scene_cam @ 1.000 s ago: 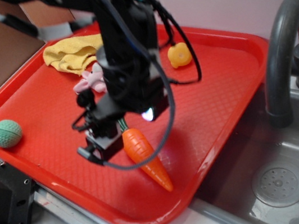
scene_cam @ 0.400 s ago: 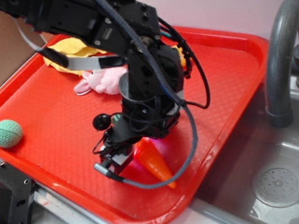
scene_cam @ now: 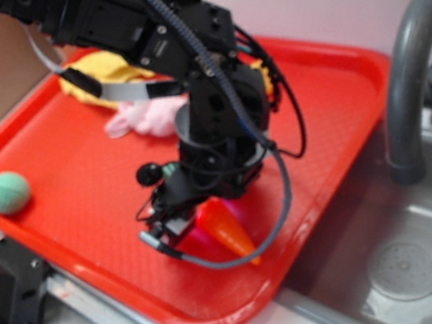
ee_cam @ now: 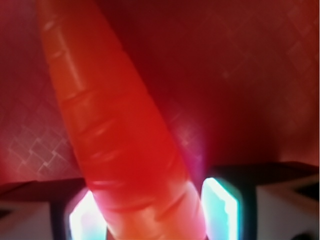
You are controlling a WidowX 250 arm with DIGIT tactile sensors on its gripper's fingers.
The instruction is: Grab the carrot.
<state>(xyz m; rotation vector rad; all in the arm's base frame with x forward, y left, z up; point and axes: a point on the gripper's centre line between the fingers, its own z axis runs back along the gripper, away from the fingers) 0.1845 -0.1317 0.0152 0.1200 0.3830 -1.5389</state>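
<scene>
**Entry: down over the carrot, grasp not confirmed**

Exterior view. One second ago I hung above the tray with the carrot fully visible beside my fingers. Now my gripper (scene_cam: 179,227) has come down to the red plastic tray (scene_cam: 327,87), and the glossy orange ridged toy carrot (scene_cam: 228,231) lies partly under my wrist, only its tapered end showing, pointing toward the tray's near rim. Carrot position looks shifted slightly right. My judgement: descent done, closing is the step in hand.

Whether my jaws are open or clamped I cannot tell from here.

Also on the tray: green ribbed ball (scene_cam: 7,192) at the left edge, well apart; pink soft toy (scene_cam: 146,119) and yellow cloth (scene_cam: 103,69) behind my arm. Grey sink basin (scene_cam: 405,267) and dark faucet (scene_cam: 406,91) to the right.

Wrist view. Carrot (ee_cam: 120,145) fills the frame, running between my two lit finger pads (ee_cam: 220,205); contact unclear through blur.
</scene>
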